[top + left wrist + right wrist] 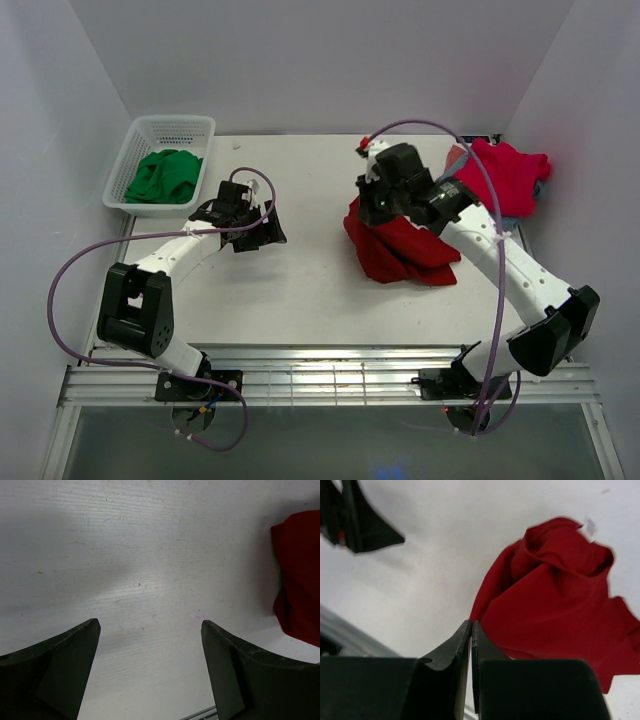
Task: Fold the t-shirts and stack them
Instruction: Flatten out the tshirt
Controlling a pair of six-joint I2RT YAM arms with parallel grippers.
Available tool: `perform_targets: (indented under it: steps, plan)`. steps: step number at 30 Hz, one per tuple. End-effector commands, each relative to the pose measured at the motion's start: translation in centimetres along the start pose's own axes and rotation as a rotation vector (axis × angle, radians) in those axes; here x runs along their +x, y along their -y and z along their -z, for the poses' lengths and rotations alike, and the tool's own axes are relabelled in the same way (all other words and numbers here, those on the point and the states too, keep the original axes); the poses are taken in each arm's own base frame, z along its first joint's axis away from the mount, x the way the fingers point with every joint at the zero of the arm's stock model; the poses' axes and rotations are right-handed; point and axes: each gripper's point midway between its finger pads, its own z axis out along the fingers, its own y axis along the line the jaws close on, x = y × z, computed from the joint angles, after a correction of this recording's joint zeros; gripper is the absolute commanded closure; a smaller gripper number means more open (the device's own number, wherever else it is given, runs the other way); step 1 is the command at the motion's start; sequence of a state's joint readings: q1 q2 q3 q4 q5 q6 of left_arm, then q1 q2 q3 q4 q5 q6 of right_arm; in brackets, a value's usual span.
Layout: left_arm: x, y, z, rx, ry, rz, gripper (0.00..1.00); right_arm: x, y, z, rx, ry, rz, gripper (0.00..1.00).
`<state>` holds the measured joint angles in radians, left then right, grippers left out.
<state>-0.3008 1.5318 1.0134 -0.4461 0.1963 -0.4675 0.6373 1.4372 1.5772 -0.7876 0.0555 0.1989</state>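
The dark red t-shirt (405, 255) lies bunched on the table right of centre. It also shows in the right wrist view (555, 600) and at the right edge of the left wrist view (300, 580). My right gripper (372, 208) is shut, and its tips (471, 625) pinch the shirt's left edge, lifting that part. My left gripper (262, 235) is open and empty (150, 625) over bare table, left of the shirt. The pink-red t-shirt (508, 172) lies at the back right on grey-blue cloth (541, 190), partly hidden.
A white basket (140, 140) with green cloth (165, 177) stands at the back left. White walls close in on three sides. A metal rail (330, 375) runs along the near edge. The left gripper shows in the right wrist view (355, 525).
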Motion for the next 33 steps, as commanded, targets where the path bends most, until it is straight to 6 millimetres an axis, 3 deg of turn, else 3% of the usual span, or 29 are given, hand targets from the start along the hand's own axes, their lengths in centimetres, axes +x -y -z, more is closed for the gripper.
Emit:
perform_targets:
  steps: [1, 3, 5, 7, 9, 12, 15, 17, 19, 21, 24, 28, 33]
  plan:
    - [-1.7, 0.5, 1.1, 0.004, 0.065, -0.022, 0.07, 7.9, -5.4, -1.9, -0.163, -0.21, -0.004, 0.92]
    - [-1.7, 0.4, 0.9, -0.001, 0.061, -0.023, 0.07, 11.4, -7.1, -2.5, -0.208, -0.284, -0.006, 0.92]
    - [-1.6, 0.5, 0.7, 0.004, 0.052, -0.023, 0.07, 16.0, -7.1, -3.3, -0.203, -0.403, -0.019, 0.8]
    - [-1.8, 0.5, 0.6, 0.004, 0.047, -0.021, 0.07, 17.7, -6.6, -3.6, -0.158, -0.449, -0.007, 0.64]
    - [-2.0, 0.7, 0.6, 0.007, 0.05, -0.021, 0.07, 16.6, -6.3, -3.5, -0.131, -0.411, 0.013, 0.55]
    - [-2.5, 0.9, 0.7, 0.009, 0.061, -0.025, 0.07, 10.3, -5.1, -3.2, -0.03, -0.22, 0.071, 0.05]
    - [-2.9, 1.1, 0.7, 0.014, 0.067, -0.028, 0.07, 5.8, -2.9, -3.9, 0.087, -0.115, 0.107, 0.04]
    - [-2.9, 1.3, 0.8, 0.019, 0.068, -0.029, 0.07, 5.0, -0.6, -5.7, 0.158, -0.12, 0.088, 0.0]
    - [-2.8, 1.3, 1.0, 0.02, 0.071, -0.026, 0.07, 4.9, 0.1, -7.6, 0.156, -0.132, 0.064, 0.12]
    - [-2.7, 1.0, 1.5, 0.013, 0.081, -0.026, 0.07, 5.2, 0.8, -8.8, 0.157, -0.149, 0.05, 0.17]
    - [-2.2, 0.5, 1.9, -0.003, 0.084, -0.032, 0.07, 7.0, 0.0, -10.5, 0.099, -0.209, 0.057, 0.25]
    - [-1.3, -0.1, 1.9, -0.02, 0.072, -0.034, 0.07, 9.4, -3.5, -11.7, -0.117, -0.257, 0.067, 0.32]
    - [-1.0, -0.1, 1.8, -0.015, 0.065, -0.022, 0.07, 9.6, -5.5, -12.5, -0.217, -0.243, 0.097, 0.32]
